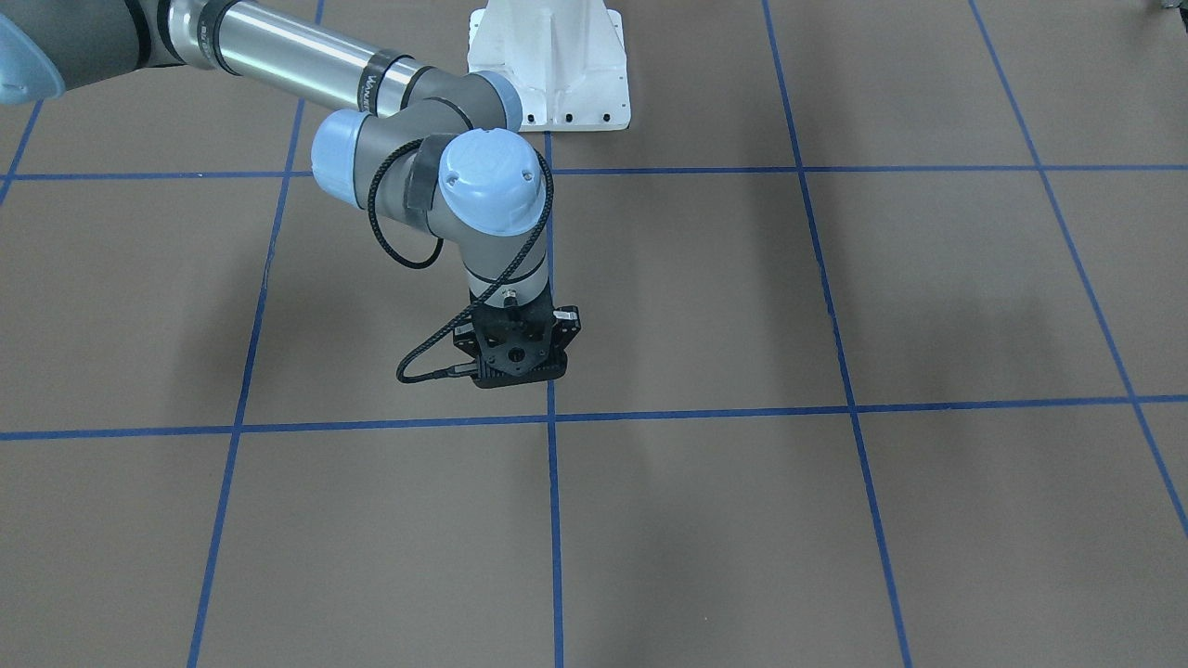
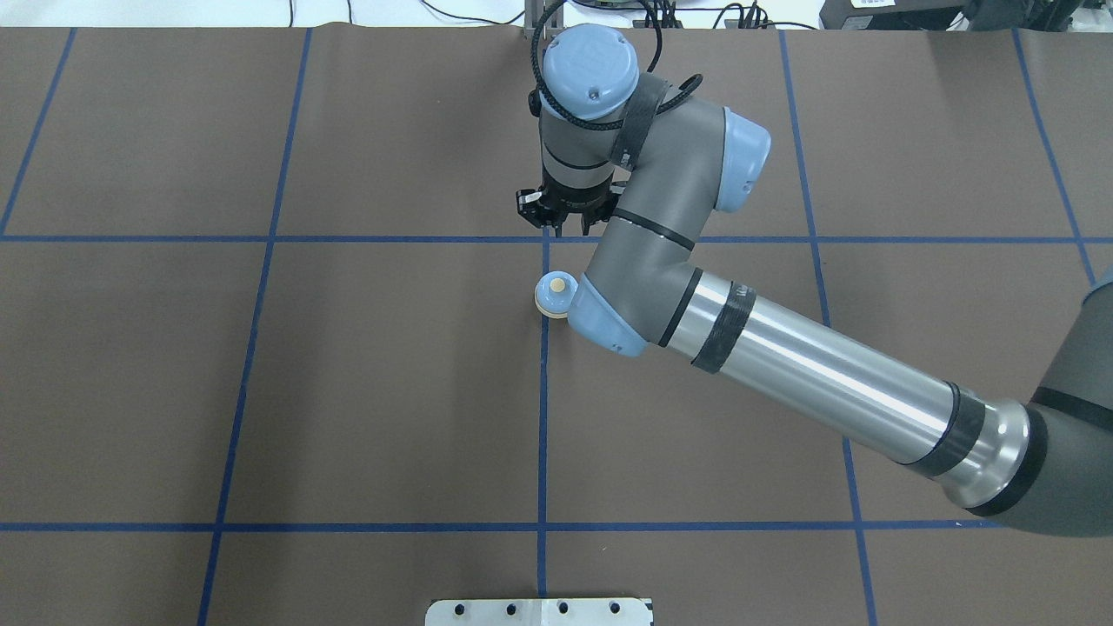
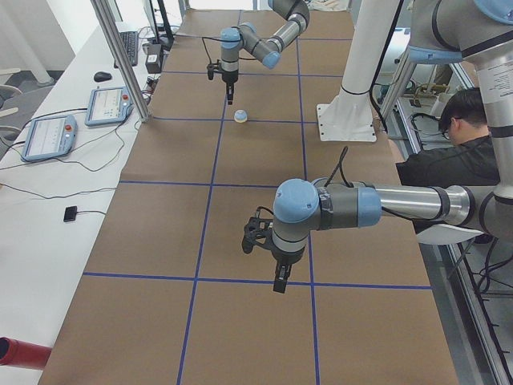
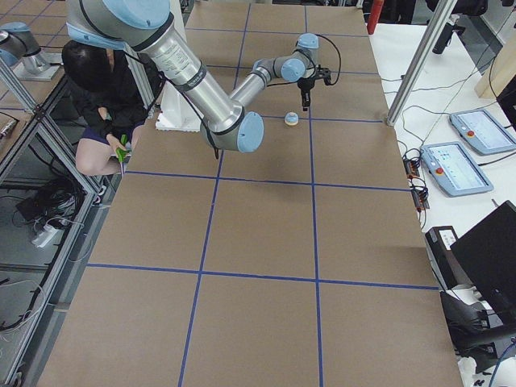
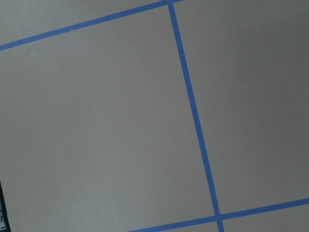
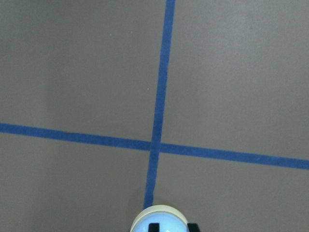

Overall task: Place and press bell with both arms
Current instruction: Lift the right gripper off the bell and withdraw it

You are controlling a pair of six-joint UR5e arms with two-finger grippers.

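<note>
The light-blue bell (image 2: 553,294) with its cream button stands upright on a blue tape line at the table's middle. It also shows in the side views (image 3: 240,116) (image 4: 291,119) and at the bottom edge of the right wrist view (image 6: 159,218). It is hidden behind the arm in the front view. My right gripper (image 2: 569,228) (image 1: 513,357) (image 6: 173,227) points down, raised, just beyond the bell on the far side, and is empty. Its two fingertips stand a little apart. My left gripper (image 3: 279,282) hangs over bare table far from the bell. I cannot tell whether it is open.
The white pedestal (image 1: 548,65) (image 2: 539,611) stands at the robot's side of the table. A seated person (image 3: 465,136) is behind the robot. Tablets (image 3: 48,136) and a metal post (image 3: 120,56) line the operators' side. A red cylinder (image 3: 20,353) lies at the near corner.
</note>
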